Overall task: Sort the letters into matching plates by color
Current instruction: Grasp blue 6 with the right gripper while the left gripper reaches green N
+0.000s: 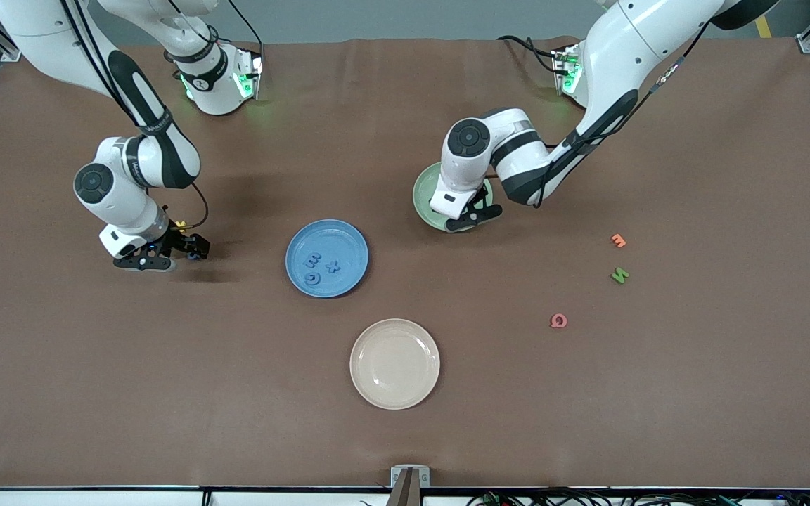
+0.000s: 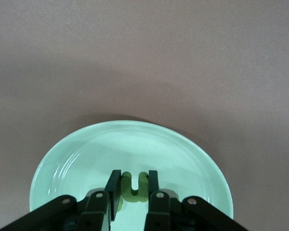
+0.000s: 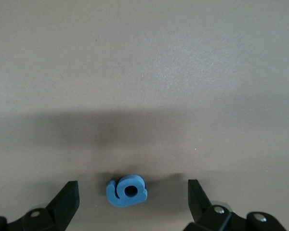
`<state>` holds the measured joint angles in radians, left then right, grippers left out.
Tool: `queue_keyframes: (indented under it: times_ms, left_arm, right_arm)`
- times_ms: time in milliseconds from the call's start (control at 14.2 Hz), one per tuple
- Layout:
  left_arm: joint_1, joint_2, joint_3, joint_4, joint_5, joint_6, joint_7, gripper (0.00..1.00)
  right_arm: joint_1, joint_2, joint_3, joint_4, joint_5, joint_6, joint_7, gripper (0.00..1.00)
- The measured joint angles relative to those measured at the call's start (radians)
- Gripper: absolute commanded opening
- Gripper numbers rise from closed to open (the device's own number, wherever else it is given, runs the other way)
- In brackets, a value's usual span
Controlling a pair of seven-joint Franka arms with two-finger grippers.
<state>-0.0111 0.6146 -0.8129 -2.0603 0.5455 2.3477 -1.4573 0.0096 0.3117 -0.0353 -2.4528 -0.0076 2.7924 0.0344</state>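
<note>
left gripper (image 2: 131,188): fingers pinched on a green letter (image 2: 134,185), held just above the green plate (image 2: 82,154).
risk there: the foam could cling to a pad on release and tip out over the rim.
right gripper (image 3: 133,202): fingers spread wide, a blue letter (image 3: 127,190) on the table between them, not touched.
risk there: an off-centre squeeze may flick it away.
blue plate (image 1: 349,242): three blue letters inside.
outward: green letter on the table (image 1: 619,275), not yet sorted.

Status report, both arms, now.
Left gripper shut on green letter over green plate. Right gripper open around blue letter on table. Nothing blocking.
</note>
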Motion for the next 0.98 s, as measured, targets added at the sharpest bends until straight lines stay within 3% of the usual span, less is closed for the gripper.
queue_keyframes:
  times_ms: [70, 140, 211, 702, 983]
  left_arm:
    - [0.000, 0.006, 0.000, 0.005, 0.006, 0.000, -0.003, 0.54]
    - [0.000, 0.010, 0.000, 0.009, 0.008, 0.000, -0.004, 0.88]
    - [0.000, 0.012, 0.000, 0.011, 0.012, 0.000, -0.004, 0.97]
    - [0.018, 0.011, 0.006, 0.023, 0.025, 0.000, 0.014, 0.99]
    - [0.107, -0.014, 0.006, 0.029, 0.026, -0.001, 0.167, 0.99]
  right_arm:
    - [0.000, 0.005, 0.001, 0.000, 0.000, 0.003, 0.000, 1.00]
    - [0.000, 0.008, 0.001, 0.000, 0.000, 0.006, 0.000, 1.00]
    - [0.000, 0.010, 0.002, 0.000, 0.000, 0.012, 0.000, 1.00]
    - [0.000, 0.039, 0.008, 0.000, 0.000, 0.048, 0.000, 0.94]
    - [0.000, 0.039, 0.009, 0.000, 0.000, 0.048, 0.000, 0.87]
